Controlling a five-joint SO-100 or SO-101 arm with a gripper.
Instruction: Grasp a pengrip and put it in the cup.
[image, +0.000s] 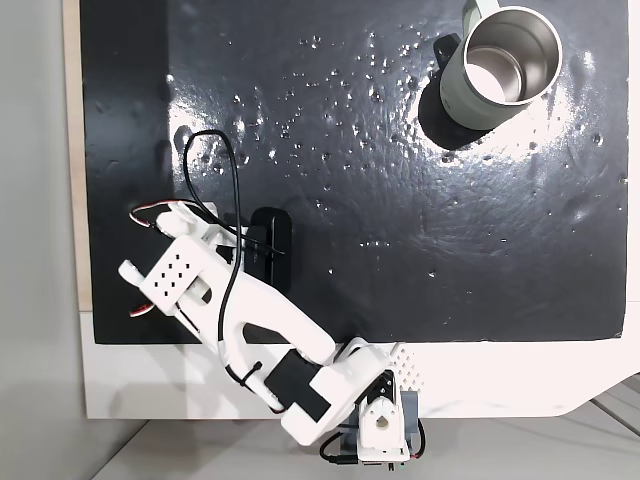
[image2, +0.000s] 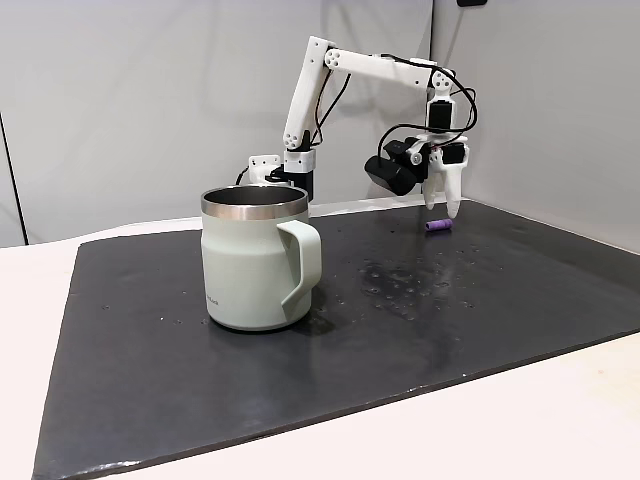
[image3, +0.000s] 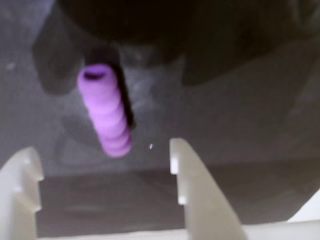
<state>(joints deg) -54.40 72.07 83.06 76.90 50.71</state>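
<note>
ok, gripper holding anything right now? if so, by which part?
Nothing held. The white two-finger gripper is open just above the dark mat, and the small light-purple ribbed pengrip lies loose on the mat ahead of the fingertips, untouched.

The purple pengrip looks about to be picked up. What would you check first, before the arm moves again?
1. Hand open: ok, the fingers stand apart.
2. Pengrip lined up with the gap: ok in the wrist view, just ahead of the fingertips.
3. Pengrip lying free on the black mat: ok, nothing touches it.
4. Hand low enough to close: not ok, it hangs above the mat.
5. Cup upright, mouth open: ok.
6. Cup empty: ok.
</note>
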